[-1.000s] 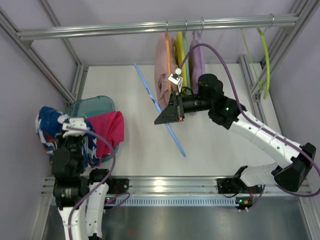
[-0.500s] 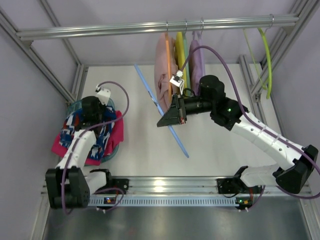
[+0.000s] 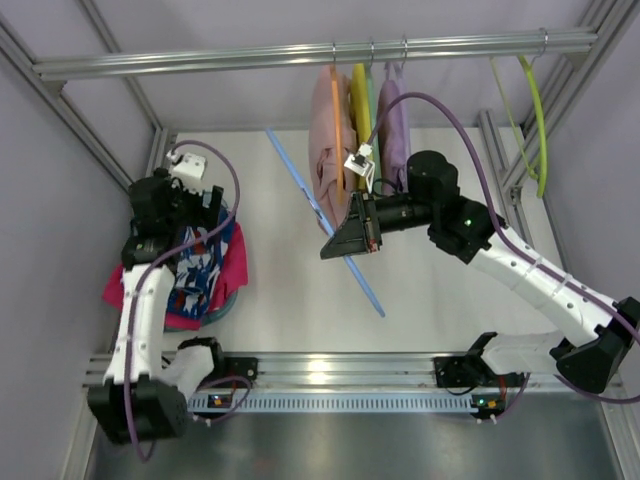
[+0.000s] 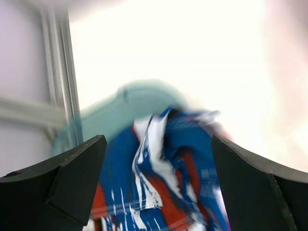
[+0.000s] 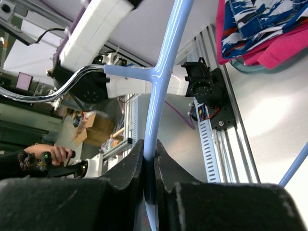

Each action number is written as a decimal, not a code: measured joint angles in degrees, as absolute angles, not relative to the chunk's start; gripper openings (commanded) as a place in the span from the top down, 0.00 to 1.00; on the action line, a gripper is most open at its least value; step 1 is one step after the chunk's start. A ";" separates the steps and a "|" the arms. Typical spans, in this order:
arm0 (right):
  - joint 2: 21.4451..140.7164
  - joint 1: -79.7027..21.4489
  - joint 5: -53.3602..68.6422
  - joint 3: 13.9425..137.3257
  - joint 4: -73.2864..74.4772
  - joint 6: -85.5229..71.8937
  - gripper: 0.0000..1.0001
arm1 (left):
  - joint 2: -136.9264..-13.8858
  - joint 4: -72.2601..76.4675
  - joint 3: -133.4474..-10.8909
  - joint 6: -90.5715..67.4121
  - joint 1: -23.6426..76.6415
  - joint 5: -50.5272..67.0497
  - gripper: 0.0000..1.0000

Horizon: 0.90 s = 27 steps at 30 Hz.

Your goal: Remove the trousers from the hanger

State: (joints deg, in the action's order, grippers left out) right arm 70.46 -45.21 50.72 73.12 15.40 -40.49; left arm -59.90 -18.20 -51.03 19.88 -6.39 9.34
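Note:
The trousers (image 3: 200, 272), dark blue with a white and red print, lie crumpled on a magenta garment in the teal basket at the left. My left gripper (image 3: 193, 215) hovers just above them, open, with nothing between its fingers; the left wrist view shows the trousers (image 4: 166, 173) blurred below the wide jaws (image 4: 159, 144). The light-blue hanger (image 3: 305, 195) hangs bare and slanted over the table's middle, and my right gripper (image 3: 347, 236) is shut on its bar. In the right wrist view the hanger (image 5: 166, 72) runs up from the closed gripper (image 5: 150, 149) to its metal hook (image 5: 43, 96).
A magenta-pink garment (image 3: 228, 262) lies under the trousers in the teal basket (image 3: 222, 305). Pink (image 3: 326, 130), yellow (image 3: 359, 100) and lilac (image 3: 393, 125) garments hang from the top rail (image 3: 300, 52). Yellow-green hangers (image 3: 535, 110) hang at the right. Frame posts border both sides.
My left arm swung from the basket's left edge in over the basket, and its gripper opened and let go of the trousers. The right arm drifted slightly right with the hanger.

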 measured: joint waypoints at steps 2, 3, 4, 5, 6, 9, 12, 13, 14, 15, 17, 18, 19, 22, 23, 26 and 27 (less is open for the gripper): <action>70.48 -45.21 51.64 73.10 14.52 -41.30 1.00 | -52.64 -20.99 -55.05 20.32 -6.66 16.95 0.05; 70.54 -45.21 52.12 73.10 13.89 -41.93 1.00 | -48.64 -21.23 -56.64 20.47 -6.66 20.82 0.05; 70.61 -45.21 52.64 73.03 12.84 -42.78 1.00 | -44.47 -21.41 -57.87 20.75 -6.68 24.71 0.06; 70.74 -45.21 53.15 72.99 11.92 -43.51 1.00 | -40.07 -21.63 -58.94 21.15 -6.68 28.71 0.07; 70.98 -45.21 53.93 72.84 10.59 -44.58 1.00 | -36.10 -21.82 -59.86 21.52 -6.63 32.40 0.08; 72.42 -45.65 55.90 72.79 7.35 -47.72 1.00 | -27.83 -22.96 -62.08 23.44 -6.63 42.24 0.09; 74.61 -46.50 57.10 72.77 4.19 -50.76 1.00 | -24.45 -24.75 -62.13 26.76 -6.63 49.95 0.09; 75.29 -46.94 57.23 72.77 3.57 -51.37 1.00 | -24.05 -25.54 -61.87 27.97 -6.63 51.88 0.09; 76.07 -47.57 57.36 72.77 2.72 -52.21 1.00 | -23.86 -26.22 -61.54 29.34 -6.63 53.54 0.09; 76.93 -48.49 57.47 72.82 2.04 -52.93 1.00 | -23.86 -26.87 -61.17 30.72 -6.66 55.00 0.09; 78.48 -50.37 57.71 73.06 0.99 -54.15 1.00 | -23.86 -28.25 -60.34 33.67 -6.66 57.28 0.09; 79.31 -51.42 57.91 73.30 0.45 -54.65 1.00 | -23.86 -28.67 -60.10 34.89 -6.66 58.00 0.09; 80.12 -52.51 58.04 73.54 -0.08 -55.18 1.00 | -23.88 -28.86 -59.92 36.16 -6.66 58.76 0.09; 82.11 -55.33 58.30 74.65 -1.45 -56.38 1.00 | -23.90 -29.19 -59.57 39.70 -6.66 61.08 0.09; 82.83 -56.23 58.43 75.26 -1.85 -56.82 1.00 | -23.99 -29.23 -59.51 40.73 -6.66 61.78 0.11; 84.93 -58.43 58.81 77.28 -3.03 -58.04 1.00 | -24.77 -29.28 -59.46 43.42 -6.66 63.83 0.17; 85.65 -59.07 59.02 77.84 -3.53 -58.35 1.00 | -25.23 -29.26 -59.46 44.25 -6.66 64.42 0.22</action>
